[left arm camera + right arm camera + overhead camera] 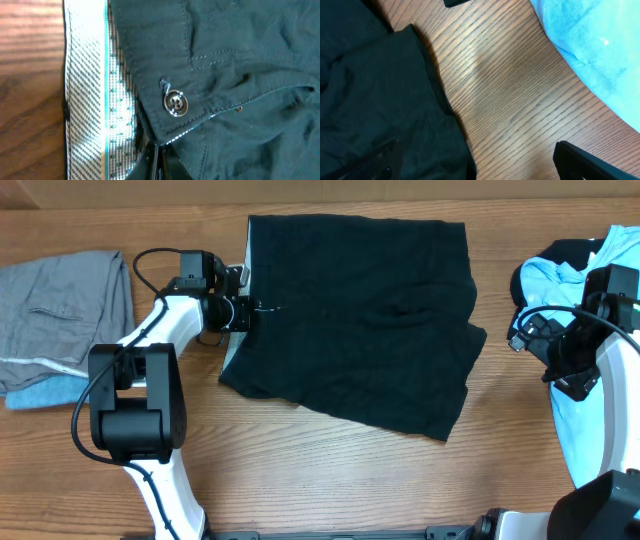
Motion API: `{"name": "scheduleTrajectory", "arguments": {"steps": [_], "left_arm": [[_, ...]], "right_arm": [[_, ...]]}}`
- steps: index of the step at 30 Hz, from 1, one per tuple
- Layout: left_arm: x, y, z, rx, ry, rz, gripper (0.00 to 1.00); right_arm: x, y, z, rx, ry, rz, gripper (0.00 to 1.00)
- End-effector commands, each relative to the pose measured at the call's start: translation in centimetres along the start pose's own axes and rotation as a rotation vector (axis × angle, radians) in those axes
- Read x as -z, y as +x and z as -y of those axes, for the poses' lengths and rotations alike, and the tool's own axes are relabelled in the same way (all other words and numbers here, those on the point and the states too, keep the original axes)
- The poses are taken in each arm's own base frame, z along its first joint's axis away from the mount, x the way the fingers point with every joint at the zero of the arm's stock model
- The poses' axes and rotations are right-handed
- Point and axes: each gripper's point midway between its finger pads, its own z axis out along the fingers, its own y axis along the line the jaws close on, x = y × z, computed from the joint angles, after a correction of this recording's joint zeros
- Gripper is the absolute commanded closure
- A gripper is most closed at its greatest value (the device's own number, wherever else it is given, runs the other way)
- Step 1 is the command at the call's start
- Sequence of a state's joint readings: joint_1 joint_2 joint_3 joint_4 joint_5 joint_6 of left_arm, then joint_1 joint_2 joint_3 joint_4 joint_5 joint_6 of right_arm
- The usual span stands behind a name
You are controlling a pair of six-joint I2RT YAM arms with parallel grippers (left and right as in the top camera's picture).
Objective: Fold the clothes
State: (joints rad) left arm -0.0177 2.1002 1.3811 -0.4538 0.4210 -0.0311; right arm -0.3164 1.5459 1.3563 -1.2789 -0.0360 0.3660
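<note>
Shorts, place: the black shorts [355, 310] lie spread flat in the middle of the wooden table [330, 470], between the two arms.
Shorts, shape: a rough rectangle, with the lower right leg hem stepping outward and the lower edge running at a slant.
Shorts, fabric: a matte dark weave with fine rows of stitching and soft creases near the centre.
Waistband: the pale grey inner waistband [87, 100] is turned outward, finely striped, with a thin teal line running along it.
Fastening: a round metal snap button [175, 103] sits on the dark flap just beside the band.
Direction: the waist faces left and the leg openings face right, so the long axis runs left to right across the table.
Left gripper: the left gripper [252, 308] sits at the waist edge, its fingers pinched together on the shorts' fabric.
Right gripper: the right gripper [522, 332] hangs over bare wood between the leg hem and the light blue T-shirt [572, 415], its fingers [580, 160] spread wide and holding nothing.
Other clothes: a grey garment [60, 305] lies folded at far left on top of a blue piece [45, 390].
</note>
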Motion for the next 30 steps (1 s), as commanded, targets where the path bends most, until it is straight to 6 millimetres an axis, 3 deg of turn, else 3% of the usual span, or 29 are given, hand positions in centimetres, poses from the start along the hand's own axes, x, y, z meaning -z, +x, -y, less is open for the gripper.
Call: {"name": "scheduleTrajectory", "arguments": {"steps": [1, 9, 14, 16, 21, 22, 23, 26, 28, 30], "left_arm": [[1.1, -1.2, 0.5, 0.01, 0.028, 0.005, 0.96], [5.1, -3.9, -0.1, -0.012, -0.11, -0.022, 0.96], [6.5, -3.1, -3.8, 0.022, -0.34, -0.061, 0.96], [6.4, -2.5, -5.0, 0.052, -0.407, -0.073, 0.96], [5.5, -1.7, -5.5, 0.058, -0.409, -0.104, 0.94], [5.4, -1.5, -5.6, 0.059, -0.414, -0.108, 0.9], [5.5, -1.4, -5.7, 0.059, -0.421, -0.111, 0.57], [6.4, -1.5, -6.7, 0.055, -0.496, -0.118, 0.01], [8.6, -2.6, -6.1, 0.065, -0.505, -0.108, 0.0], [11.1, -4.1, -4.0, 0.093, -0.456, -0.083, 0.0]], "right_arm": [[0.8, -0.7, -0.1, -0.005, -0.002, 0.036, 0.0], [0.8, -0.7, -0.1, -0.005, -0.002, 0.036, 0.0], [0.8, -0.7, 0.0, -0.006, -0.002, 0.036, 0.0], [0.8, -0.7, 0.0, -0.006, -0.002, 0.036, 0.0], [0.8, -0.7, -0.1, -0.005, -0.002, 0.036, 0.0], [0.8, -0.7, 0.0, -0.006, -0.002, 0.036, 0.0], [0.8, -0.7, -0.1, -0.005, -0.002, 0.036, 0.0], [0.8, -0.7, -0.1, -0.005, -0.002, 0.036, 0.0], [0.8, -0.7, -0.1, -0.005, -0.002, 0.036, 0.0], [0.8, -0.7, 0.0, -0.006, -0.002, 0.036, 0.0]]}}
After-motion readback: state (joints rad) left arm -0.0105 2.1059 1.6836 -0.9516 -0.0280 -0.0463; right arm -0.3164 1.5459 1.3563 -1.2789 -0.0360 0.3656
